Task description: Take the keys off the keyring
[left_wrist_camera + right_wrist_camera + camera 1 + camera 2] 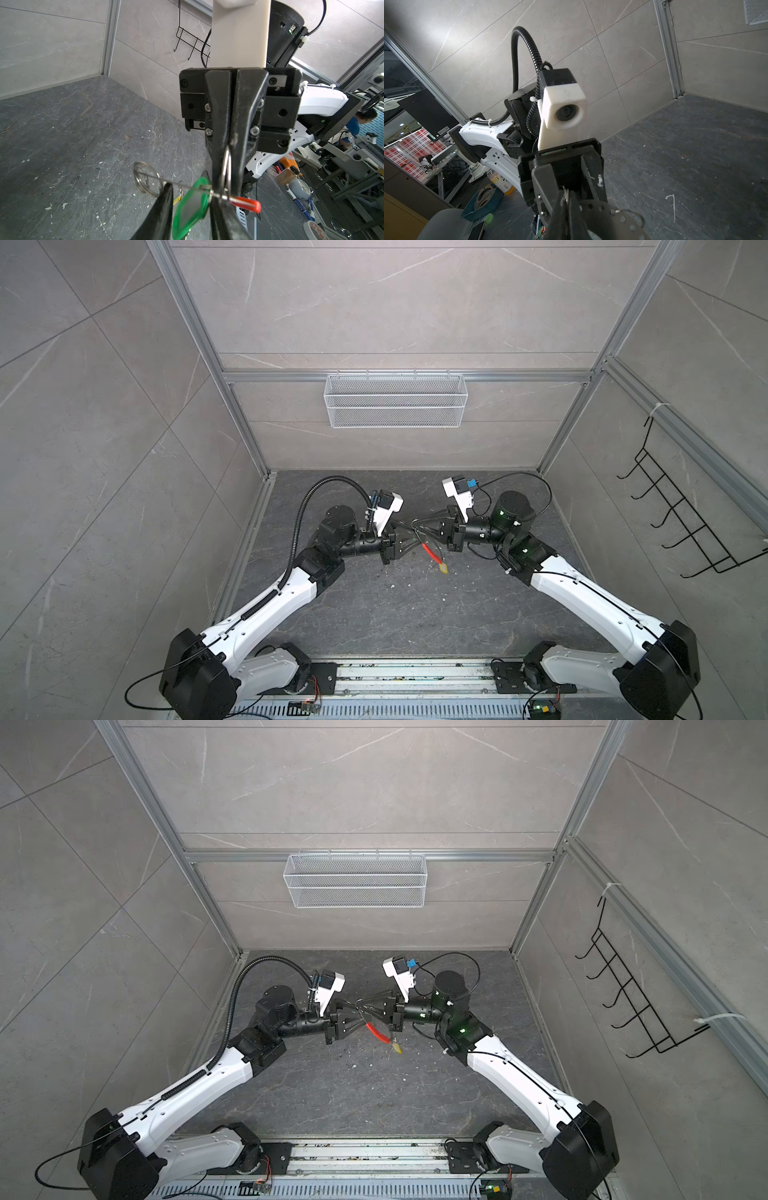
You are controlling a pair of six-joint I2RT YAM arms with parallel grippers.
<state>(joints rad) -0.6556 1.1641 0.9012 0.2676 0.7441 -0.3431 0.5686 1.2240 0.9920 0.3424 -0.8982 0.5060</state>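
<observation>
Both grippers meet above the middle of the dark floor. My right gripper [417, 526] [227, 176] is shut on a steel ring of the keyring. The keyring's thin wire [166, 181] ends in a coil [145, 178] and carries a red sleeve [430, 552] [247, 203]. In the left wrist view the green key [191, 207] hangs on the wire between the fingers of my left gripper [189, 187] [415, 534], which are still closing around it. The yellow key [443, 569] [177, 200] dangles at the keyring's low end. The green key is hidden in both top views.
A white mesh basket [395, 400] hangs on the back wall. A black wire hook rack [685, 526] is fixed to the right wall. White specks dot the dark floor [374, 614]. The arms' base rail [415, 676] runs along the front edge.
</observation>
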